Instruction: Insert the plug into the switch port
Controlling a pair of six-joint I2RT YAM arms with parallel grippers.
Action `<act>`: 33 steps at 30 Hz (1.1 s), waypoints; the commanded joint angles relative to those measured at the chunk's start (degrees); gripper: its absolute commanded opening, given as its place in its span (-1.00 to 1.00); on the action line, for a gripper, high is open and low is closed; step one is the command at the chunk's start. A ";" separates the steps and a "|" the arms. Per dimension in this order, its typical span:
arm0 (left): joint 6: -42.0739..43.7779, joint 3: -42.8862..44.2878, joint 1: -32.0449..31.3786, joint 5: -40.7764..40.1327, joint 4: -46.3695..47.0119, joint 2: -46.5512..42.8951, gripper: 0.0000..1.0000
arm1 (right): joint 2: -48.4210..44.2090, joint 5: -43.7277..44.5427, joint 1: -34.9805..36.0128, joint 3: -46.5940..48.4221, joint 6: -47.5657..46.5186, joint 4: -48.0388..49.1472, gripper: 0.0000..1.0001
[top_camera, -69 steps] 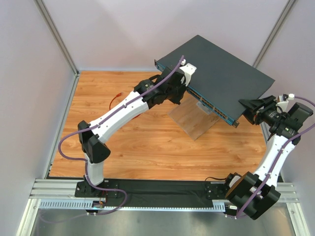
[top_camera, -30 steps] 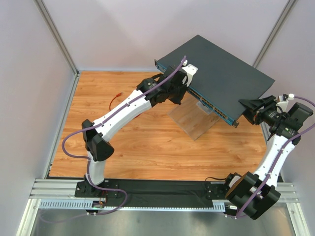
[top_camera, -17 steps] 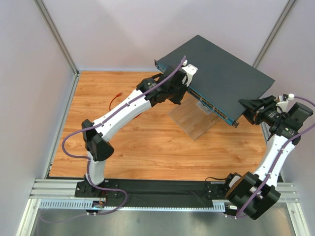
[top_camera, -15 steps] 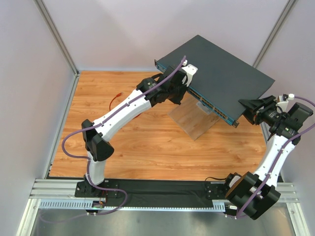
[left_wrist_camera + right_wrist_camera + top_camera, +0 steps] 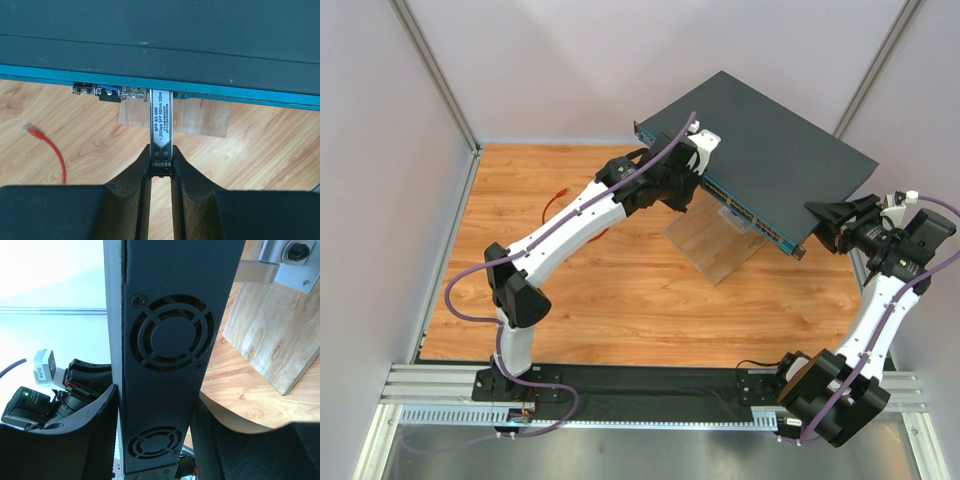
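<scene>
The switch (image 5: 770,150) is a wide dark blue-grey box held at a tilt, its row of ports (image 5: 745,212) along the front face. My left gripper (image 5: 688,183) is at that face, shut (image 5: 161,161) on a small grey metal module (image 5: 161,117) labelled SFP-SX-MM. The module's far end meets the port row (image 5: 110,91). The plug (image 5: 29,129) ends a thin red cable (image 5: 54,152) lying loose on the wooden floor at the left (image 5: 560,194), apart from both grippers. My right gripper (image 5: 822,222) is shut (image 5: 155,395) on the switch's fan end (image 5: 167,330).
A flat wooden board lies below the switch and shows under its front edge (image 5: 200,117) and in the right wrist view (image 5: 270,330). Grey walls with metal posts enclose the wooden floor (image 5: 620,290). A black rail (image 5: 650,385) carries both arm bases.
The left arm's elbow shifted a little right and its gripper edged slightly toward the switch's front face about two seconds ago. Over the last second nothing visibly moved. The right arm stayed still.
</scene>
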 commanded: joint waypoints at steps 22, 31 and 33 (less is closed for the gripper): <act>1.33 12.83 1.08 1.69 6.88 6.53 -1.00 | -0.22 1.96 0.77 0.53 -5.82 2.15 -1.00; 0.98 10.91 1.78 3.80 8.47 5.13 -0.43 | 0.22 2.13 0.86 1.05 -5.47 2.23 -1.00; 0.45 8.11 2.31 4.94 7.07 2.50 -0.39 | 0.57 2.04 0.86 1.31 -5.56 2.23 -1.00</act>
